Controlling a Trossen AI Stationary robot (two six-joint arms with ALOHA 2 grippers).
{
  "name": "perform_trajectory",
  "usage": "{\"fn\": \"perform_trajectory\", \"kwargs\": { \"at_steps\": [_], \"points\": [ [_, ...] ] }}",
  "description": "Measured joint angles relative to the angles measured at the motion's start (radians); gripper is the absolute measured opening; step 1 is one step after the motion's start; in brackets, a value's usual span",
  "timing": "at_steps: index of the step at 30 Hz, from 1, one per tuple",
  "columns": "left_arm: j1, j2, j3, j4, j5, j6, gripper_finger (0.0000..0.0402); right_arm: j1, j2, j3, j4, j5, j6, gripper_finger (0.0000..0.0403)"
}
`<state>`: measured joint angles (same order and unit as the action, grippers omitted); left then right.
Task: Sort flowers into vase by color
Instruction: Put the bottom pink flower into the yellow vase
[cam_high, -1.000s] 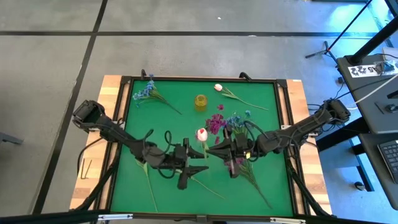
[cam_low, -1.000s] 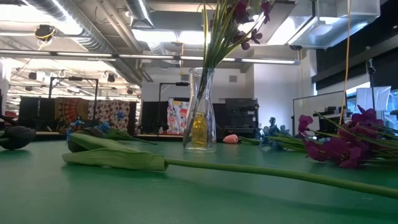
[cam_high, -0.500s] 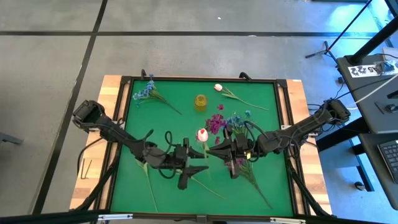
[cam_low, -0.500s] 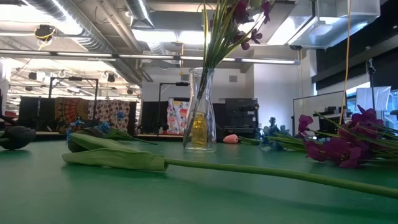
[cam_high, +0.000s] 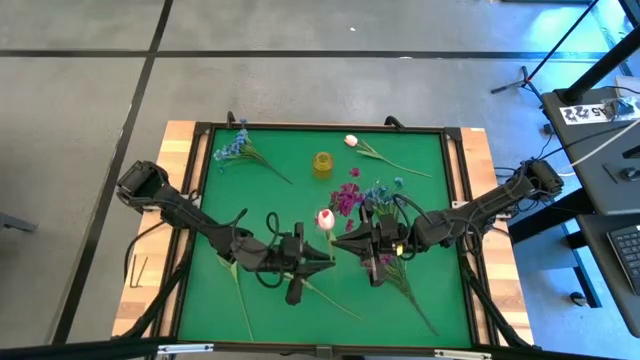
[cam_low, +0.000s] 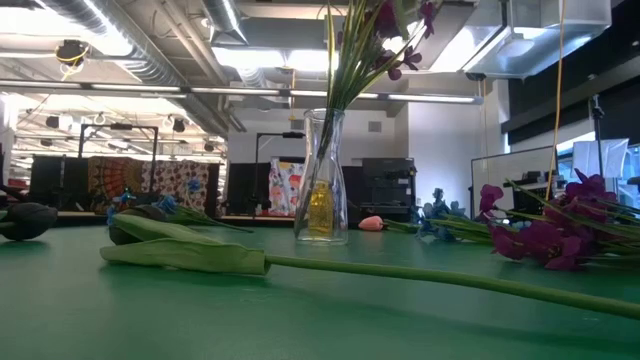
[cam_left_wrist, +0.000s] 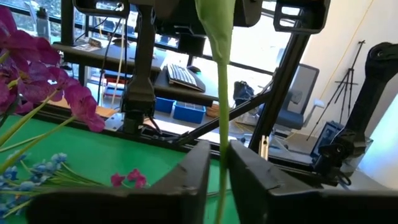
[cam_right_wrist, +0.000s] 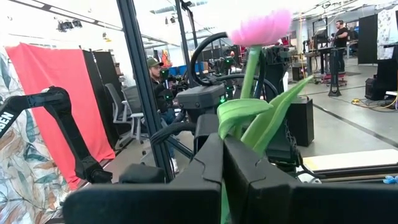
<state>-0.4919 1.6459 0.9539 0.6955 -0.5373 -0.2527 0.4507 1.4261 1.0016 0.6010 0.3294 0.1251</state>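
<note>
A white-pink tulip (cam_high: 325, 217) stands upright in the air over the middle of the green table (cam_high: 420, 210). My right gripper (cam_high: 337, 243) is shut on its stem, coming from the right. My left gripper (cam_high: 327, 262) meets it from the left and is closing on the same stem. The glass vase (cam_low: 322, 180) stands at the far middle with magenta flowers (cam_low: 385, 20) in it. Lying on the mat are a blue flower (cam_high: 232, 148), another white-pink tulip (cam_high: 351, 141), dark buds (cam_low: 25, 220) and magenta flowers (cam_low: 540, 238). My left gripper is closing on the tulip's green stem (cam_left_wrist: 221, 155) between its two fingers. The fingers (cam_left_wrist: 199, 168) lie level and across the upright stem, coming from the table's left. My right gripper pinches the stem (cam_right_wrist: 222, 186) just under the leaves (cam_right_wrist: 249, 118), between its two shut fingers. These fingers (cam_right_wrist: 208, 168) come about level from the table's right, across the stem. The bud (cam_right_wrist: 261, 28) stands upright above them.
A long stem with a folded leaf (cam_low: 190, 257) lies across the near part of the mat. More stems (cam_high: 405, 285) lie under the right arm. A raised black frame (cam_high: 320, 127) edges the table. A person (cam_right_wrist: 158, 87) sits beyond the table.
My left gripper has been closing on the tulip's stem without moving from its place. My right gripper still has its hold, and the tulip stays upright.
</note>
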Motion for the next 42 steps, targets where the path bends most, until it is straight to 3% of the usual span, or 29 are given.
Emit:
{"fn": "perform_trajectory", "kwargs": {
  "at_steps": [3, 14, 19, 23, 27, 32, 38, 42],
  "points": [
    [0.000, 0.000, 0.000, -0.004, 0.000, -0.002, 0.0010, 0.000, 0.000, 0.000, -0.002, 0.000, 0.000, 0.0001],
    [-0.006, 0.000, 0.000, -0.004, 0.000, -0.003, 0.0002, 0.000, -0.005, 0.001, -0.052, -0.026, 0.000, 0.0007],
    [-0.025, -0.010, -0.001, 0.003, -0.001, 0.000, 0.0001, 0.002, -0.016, 0.001, -0.083, -0.086, -0.003, 0.0057],
    [-0.045, -0.031, -0.001, -0.002, -0.027, 0.002, 0.0001, 0.002, -0.033, 0.001, -0.098, -0.233, -0.025, 0.0118],
    [-0.069, -0.058, -0.001, -0.009, -0.070, 0.033, 0.0000, 0.002, -0.083, 0.001, -0.170, -0.313, -0.029, 0.0176],
    [-0.108, -0.135, -0.001, -0.032, -0.134, 0.116, 0.0000, 0.003, -0.154, 0.001, -0.293, -0.386, -0.068, 0.0213],
    [-0.143, -0.244, -0.001, -0.149, -0.317, 0.229, 0.0000, 0.029, -0.218, 0.001, -0.429, -0.305, -0.110, 0.0218],
    [-0.134, -0.319, -0.001, -0.235, -0.409, 0.288, 0.0000, 0.034, -0.265, 0.001, -0.525, -0.172, -0.159, 0.0218]
  ]
}}
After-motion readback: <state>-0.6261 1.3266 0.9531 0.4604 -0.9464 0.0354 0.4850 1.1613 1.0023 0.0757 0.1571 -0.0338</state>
